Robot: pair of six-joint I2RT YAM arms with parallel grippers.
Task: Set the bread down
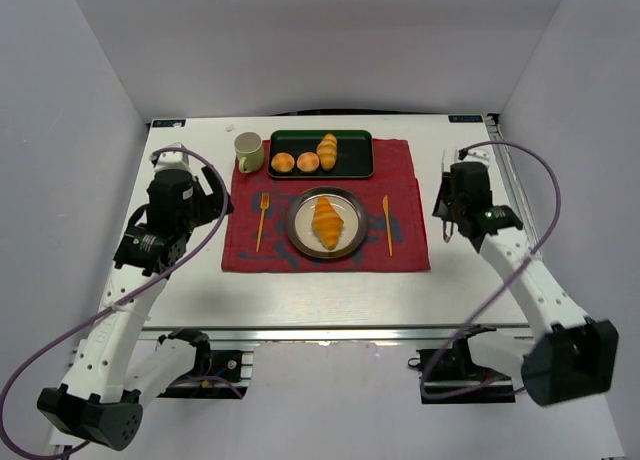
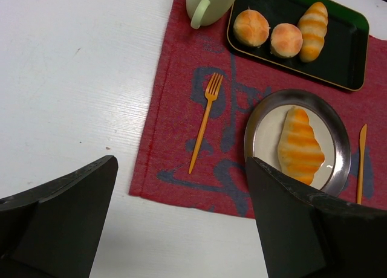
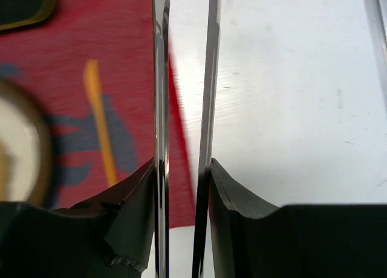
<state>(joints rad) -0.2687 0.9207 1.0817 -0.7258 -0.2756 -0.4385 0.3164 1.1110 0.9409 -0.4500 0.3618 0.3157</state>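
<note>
The bread (image 1: 327, 223), a large golden-orange croissant with ridged segments, lies on the round metal plate (image 1: 296, 227) in the middle of the red mat (image 1: 400, 170). The left wrist view shows the bread (image 2: 299, 146) on that plate (image 2: 257, 130) too. My right gripper (image 1: 450, 228) hovers right of the mat, apart from the bread. It is shut on a pair of metal tongs (image 3: 160, 78), whose two arms stand slightly apart with nothing between them. My left gripper (image 1: 214, 195) is open and empty, left of the mat.
A black tray (image 1: 355, 152) behind the plate holds two small round buns (image 1: 295, 162) and a narrow twisted roll (image 1: 327, 150). A pale green cup (image 1: 249, 151) stands left of the tray. An orange fork (image 1: 262, 220) and an orange knife (image 1: 387, 223) flank the plate.
</note>
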